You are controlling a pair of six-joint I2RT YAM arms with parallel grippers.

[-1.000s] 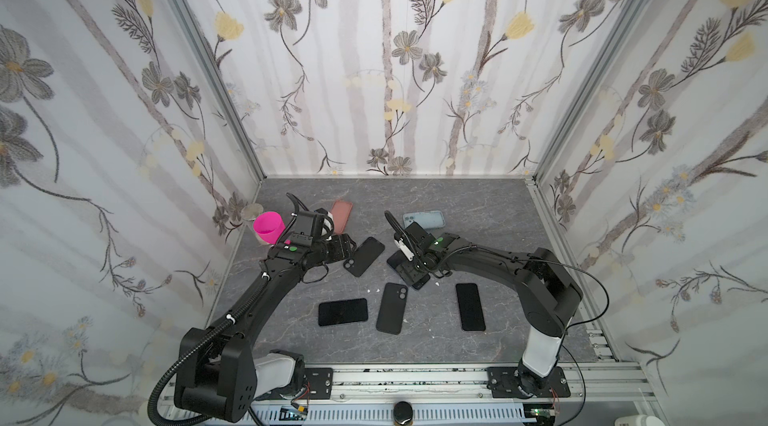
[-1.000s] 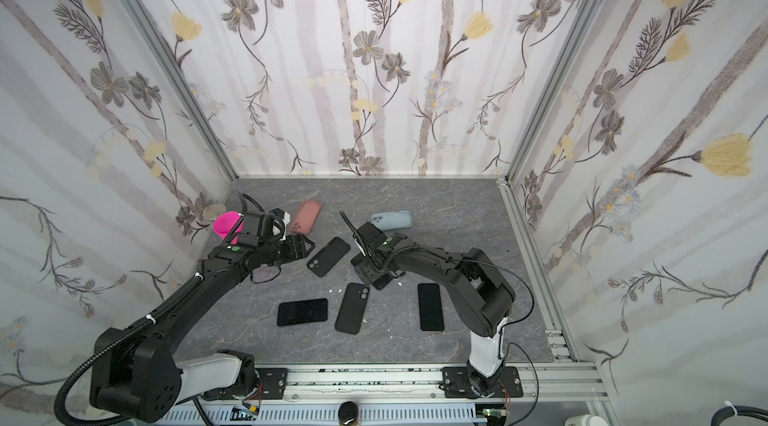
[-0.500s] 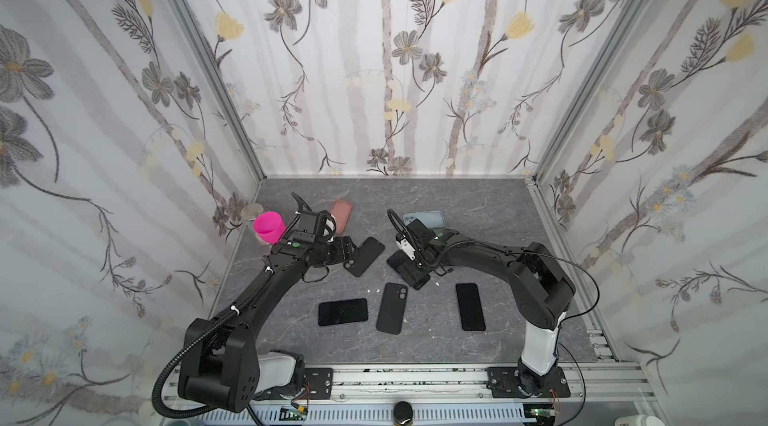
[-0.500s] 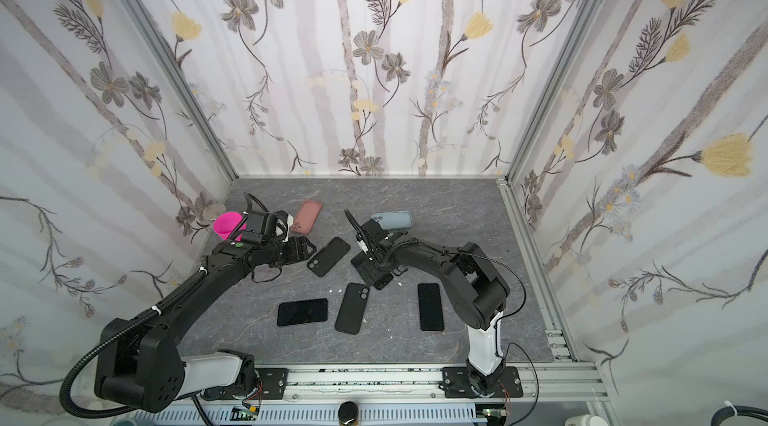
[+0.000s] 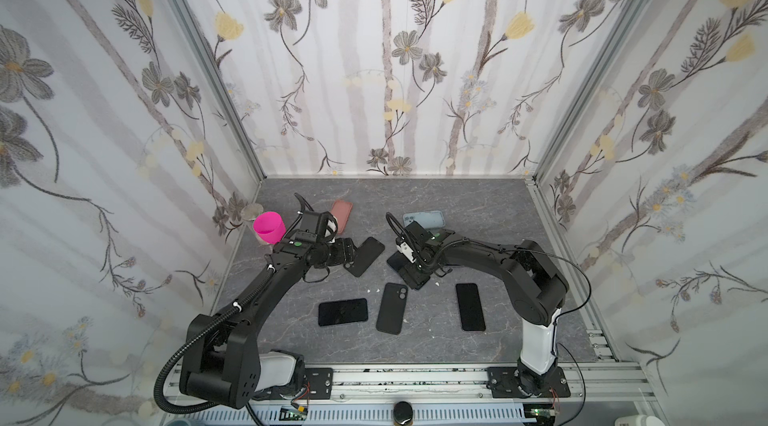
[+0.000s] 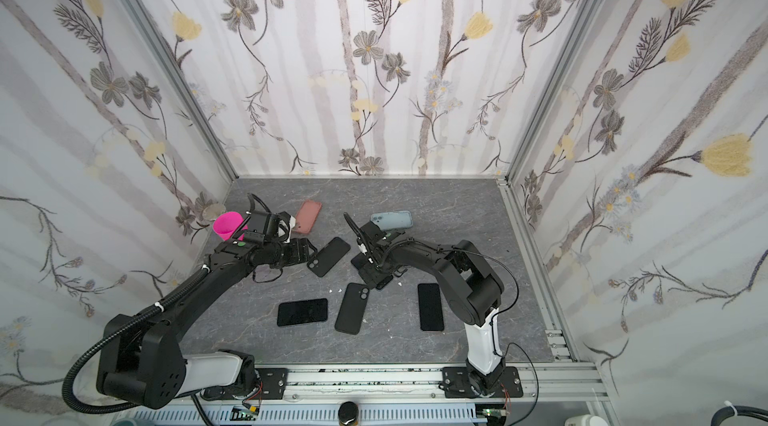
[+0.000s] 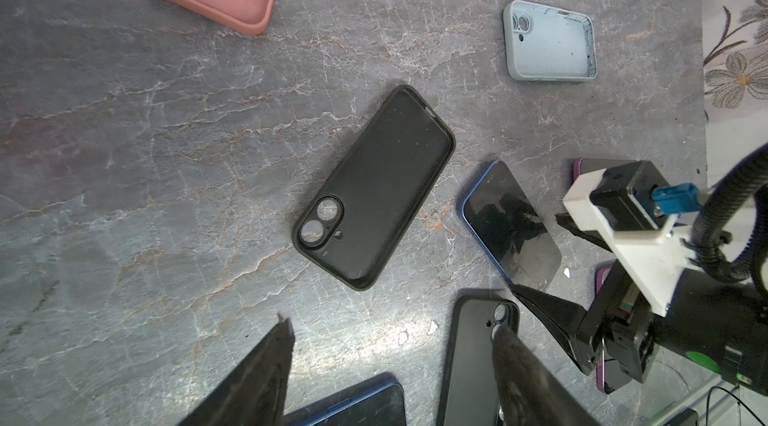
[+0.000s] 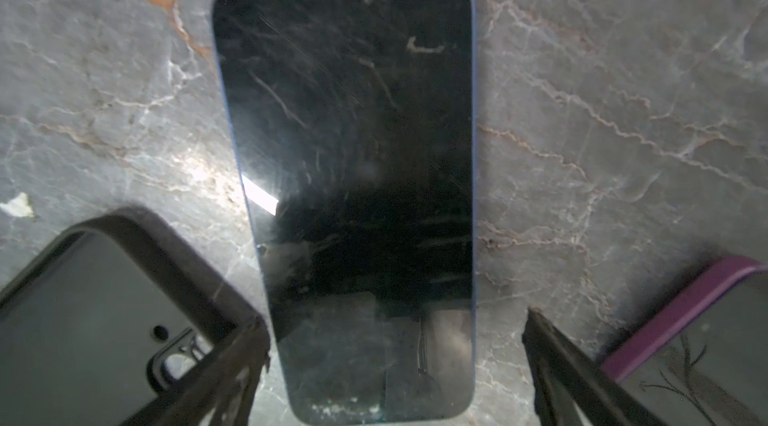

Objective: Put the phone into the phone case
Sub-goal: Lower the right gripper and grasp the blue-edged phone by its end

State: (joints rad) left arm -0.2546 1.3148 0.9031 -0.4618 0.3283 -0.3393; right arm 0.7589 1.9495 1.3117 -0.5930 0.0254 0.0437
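Note:
A blue-edged phone (image 8: 349,179) lies screen up on the grey floor, its near end between the fingers of my right gripper (image 8: 395,345), which is open and does not touch it. Both top views show that gripper (image 5: 411,276) (image 6: 374,276) low over the phone (image 5: 392,260) (image 6: 356,262). An empty black phone case (image 7: 374,187) lies inside up just left of the phone (image 7: 509,222). My left gripper (image 7: 390,328) hangs open and holds nothing. In both top views it (image 5: 348,255) (image 6: 306,254) sits at the left end of the black case (image 5: 368,254) (image 6: 330,254).
A pink case (image 5: 341,214) and a light-blue case (image 5: 424,219) lie at the back, and a pink cup (image 5: 269,228) stands by the left wall. Nearer the front lie a dark phone (image 5: 343,312), another black case (image 5: 391,314) and a purple-edged phone (image 5: 469,307).
Both arms have shifted only slightly. The right jaws stand a little wider. Nothing was taken hold of or let go.

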